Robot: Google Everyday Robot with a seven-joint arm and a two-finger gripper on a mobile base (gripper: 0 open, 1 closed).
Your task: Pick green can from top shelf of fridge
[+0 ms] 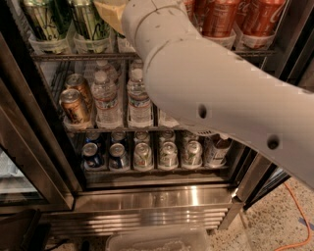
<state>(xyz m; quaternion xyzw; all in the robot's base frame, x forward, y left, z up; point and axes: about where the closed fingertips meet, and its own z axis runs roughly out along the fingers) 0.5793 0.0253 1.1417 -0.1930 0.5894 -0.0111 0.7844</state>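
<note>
My white arm (211, 93) reaches from the lower right up into the fridge (162, 198) and covers the middle of the top shelf (59, 56). Its tan wrist end (110, 12) meets the top edge of the camera view. The gripper lies beyond that edge or behind the arm and does not show. The bright green can is hidden. On the shelf's left stand two olive-green cans with black script (41, 19) behind clear front stops. Red cola cans (221, 17) stand on its right.
The rack below holds two brown cans (73, 105) and water bottles (105, 98). The lowest rack holds several silver and blue cans (142, 154). The dark door frame (29, 147) is at left, the steel base below, and an orange cable (294, 206) lies on the floor.
</note>
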